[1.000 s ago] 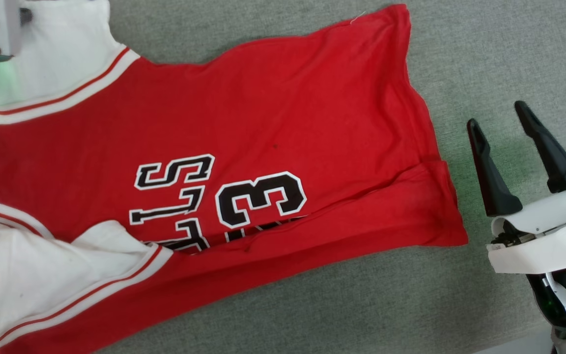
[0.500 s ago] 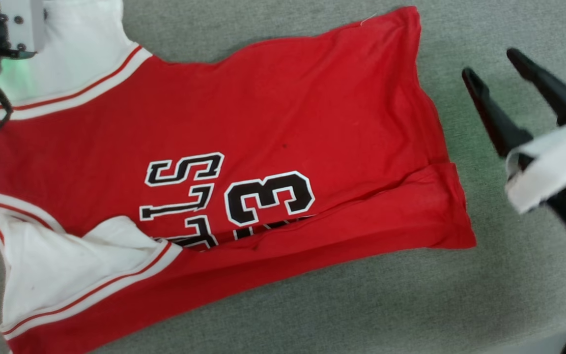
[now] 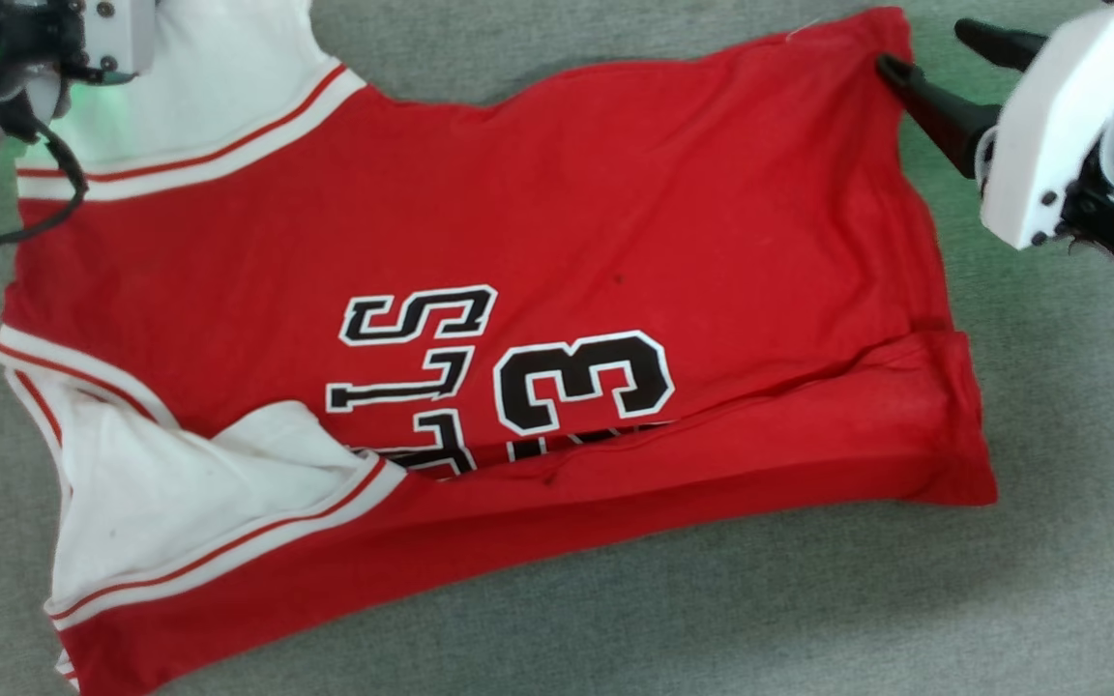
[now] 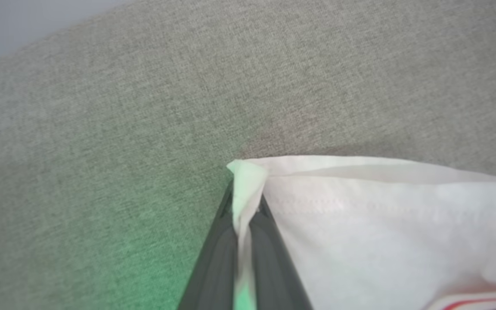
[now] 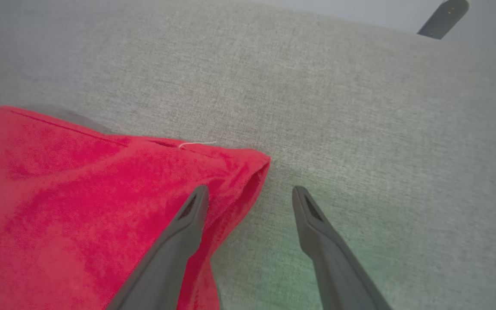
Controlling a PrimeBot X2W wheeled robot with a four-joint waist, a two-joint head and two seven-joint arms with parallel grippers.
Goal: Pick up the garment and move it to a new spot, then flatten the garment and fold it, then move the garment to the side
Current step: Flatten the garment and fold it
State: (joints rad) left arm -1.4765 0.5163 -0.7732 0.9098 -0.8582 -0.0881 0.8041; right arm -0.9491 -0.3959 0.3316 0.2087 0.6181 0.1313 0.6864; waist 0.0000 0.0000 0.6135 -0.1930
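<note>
Red garment point(image 3: 518, 193) numbered 3, left gripper point(image 4: 243, 202) pinching white sleeve point(image 4: 381, 224), right gripper point(image 5: 250, 189) spread

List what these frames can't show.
Head view: the garment has its lower lettering tucked under a red fold, bottom-left corner cut by the frame edge.
Head view: the left gripper has its fingers outside the frame; its wrist view shows it shut on the white sleeve.
Right wrist view: cannot settle whether the open right gripper touches the red corner.
Right wrist view: dark part cut by the top edge, unidentifiable.
</note>
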